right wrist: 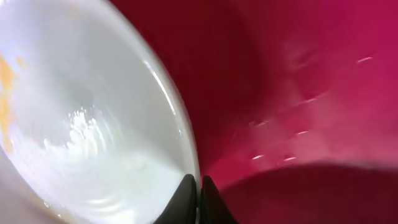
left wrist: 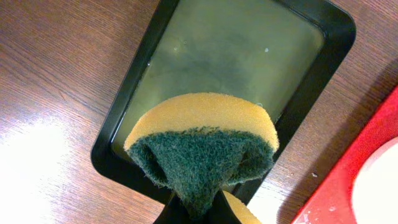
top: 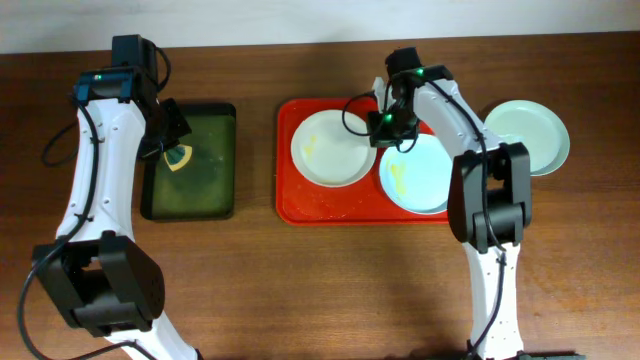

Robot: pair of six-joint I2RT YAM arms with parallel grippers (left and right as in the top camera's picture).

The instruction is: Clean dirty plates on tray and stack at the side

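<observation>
A dark brown wooden table (top: 250, 290) with a fine grain running left to right fills nearly the whole overhead view. Beyond its far edge, a narrow pale off-white strip (top: 300, 18) (wall or floor, it cannot be told which) runs along the top of the frame. The light is soft and comes from above, leaving blurred dark shadows (top: 400, 300) on the wood toward the near side. Seen close from the left wrist camera, the tabletop shows reddish-brown streaks and a broad white patch of glare (left wrist: 34, 155) at the lower left.
</observation>
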